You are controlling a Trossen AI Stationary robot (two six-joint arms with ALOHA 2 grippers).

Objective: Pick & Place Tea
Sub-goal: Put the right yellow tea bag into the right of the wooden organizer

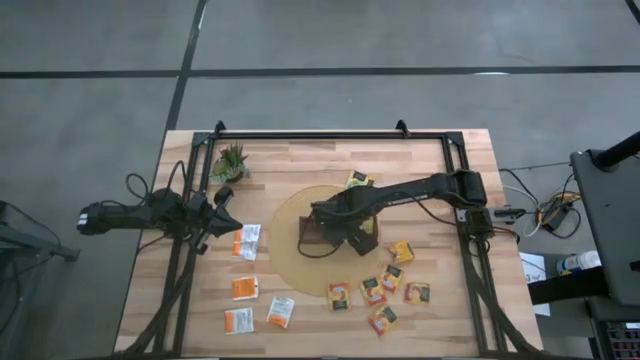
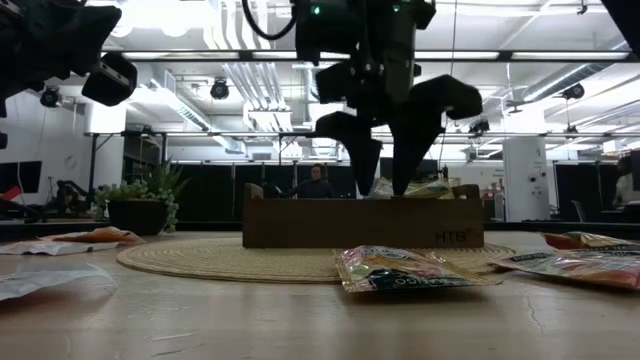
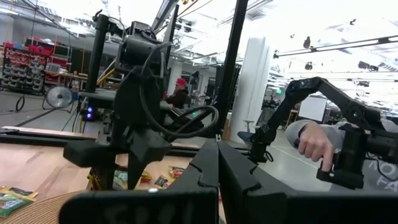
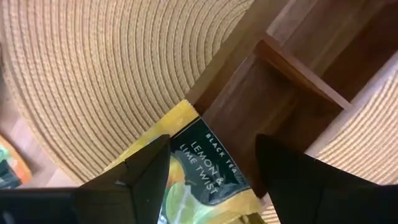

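Note:
A dark wooden divided tray [image 2: 360,222] stands on a round woven mat [image 1: 288,212] in the middle of the table. My right gripper [image 2: 382,185] hangs open just above the tray, fingers pointing down. Below and between its fingers a yellow lemon-and-lime tea sachet [image 4: 199,168] lies in the tray's end compartment, one corner over the wall toward the mat. Other sachet tops [image 2: 425,187] stick up out of the tray. Loose tea lies around the mat: white-and-orange sachets [image 1: 247,241] on the left, yellow and orange ones [image 1: 373,290] near the front right. My left gripper [image 1: 222,196] waits shut at the table's left.
A small potted plant [image 1: 232,160] stands at the far left of the table. One sachet [image 1: 360,180] lies beyond the mat. A black frame [image 1: 330,135] runs along the table's far edge and both sides. A person's hand [image 3: 314,146] shows beyond the table.

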